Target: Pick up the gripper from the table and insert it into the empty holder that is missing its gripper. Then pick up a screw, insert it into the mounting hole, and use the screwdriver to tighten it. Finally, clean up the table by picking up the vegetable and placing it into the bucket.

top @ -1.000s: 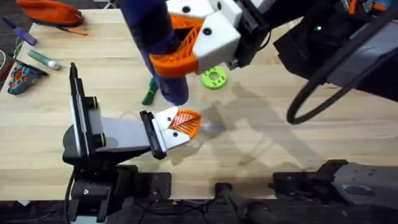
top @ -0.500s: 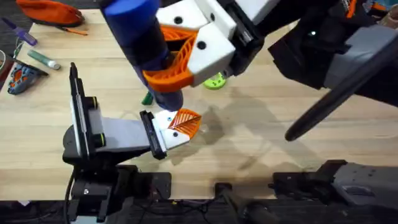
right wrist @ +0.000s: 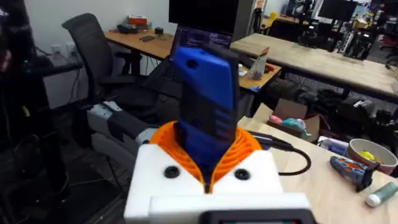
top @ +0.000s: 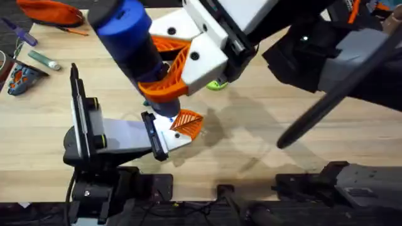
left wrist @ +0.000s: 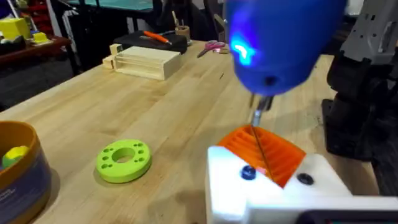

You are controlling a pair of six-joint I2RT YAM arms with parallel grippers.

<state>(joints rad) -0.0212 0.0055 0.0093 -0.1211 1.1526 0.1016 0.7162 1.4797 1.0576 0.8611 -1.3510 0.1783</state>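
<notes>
A robotics lab or workshop. The pale wooden worktop (top: 264, 135) stands in an open room: beyond it is a black office chair (right wrist: 93, 43), and behind the chair a desk (right wrist: 146, 40) with a dark monitor (right wrist: 211, 15). Further wooden benches (right wrist: 317, 59) carry screens and clutter. On the worktop's far end sits a pale wooden tray (left wrist: 142, 61) among scattered hand tools (left wrist: 155, 37).
</notes>
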